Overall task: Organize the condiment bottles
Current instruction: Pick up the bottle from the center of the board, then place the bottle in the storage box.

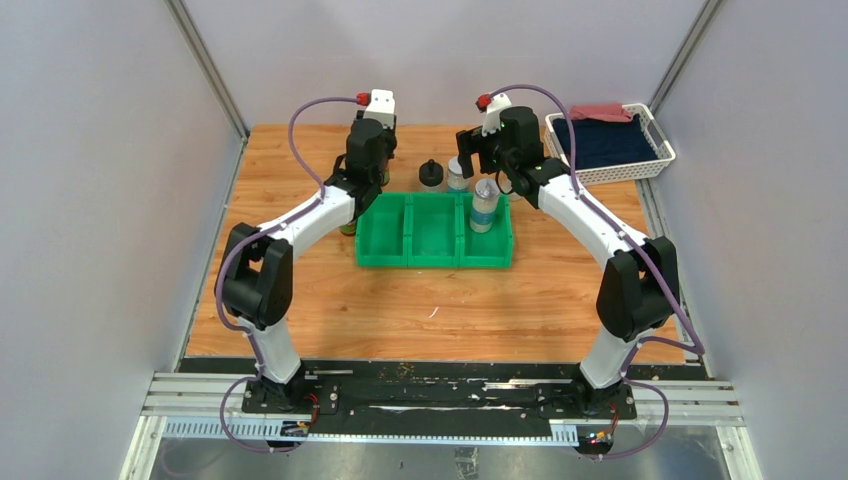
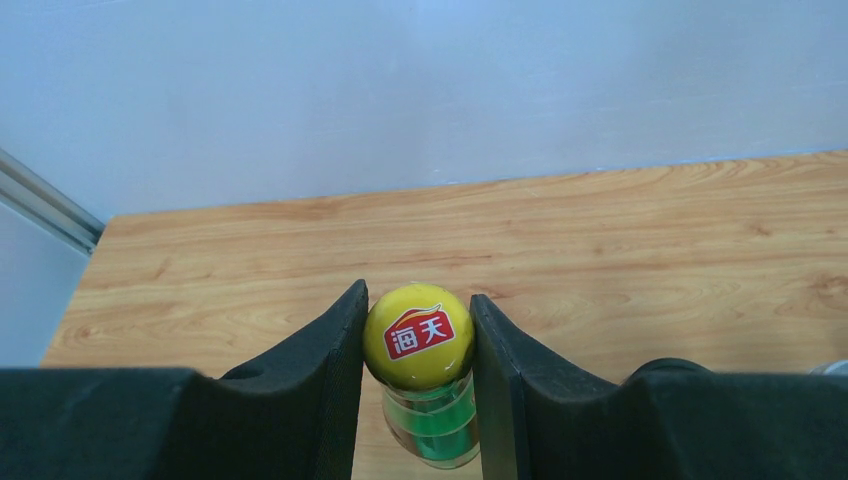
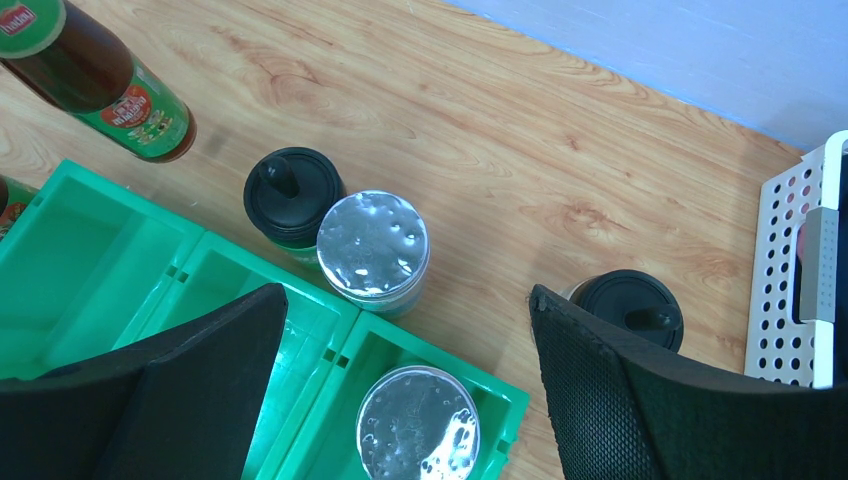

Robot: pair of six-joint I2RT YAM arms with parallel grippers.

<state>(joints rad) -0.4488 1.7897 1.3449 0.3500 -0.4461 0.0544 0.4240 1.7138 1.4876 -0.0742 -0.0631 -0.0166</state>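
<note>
My left gripper (image 2: 418,336) is shut on the yellow cap (image 2: 418,340) of a dark brown bottle (image 3: 110,95) that stands upright behind the left end of the green bin (image 1: 435,232). The second brown bottle (image 1: 348,228) is mostly hidden under the left arm, left of the bin. My right gripper (image 3: 405,295) is open and empty above the bin's right end. One silver-lidded shaker (image 3: 418,425) stands in the right compartment. The other shaker (image 3: 373,245) and a black-knob bottle (image 3: 290,195) stand just behind the bin. The second black-knob bottle (image 3: 632,310) stands on the table right of the bin.
A white basket (image 1: 655,135) with dark blue and red cloths sits at the back right corner. The bin's left and middle compartments (image 3: 110,260) hold nothing. Grey walls close in the table on three sides.
</note>
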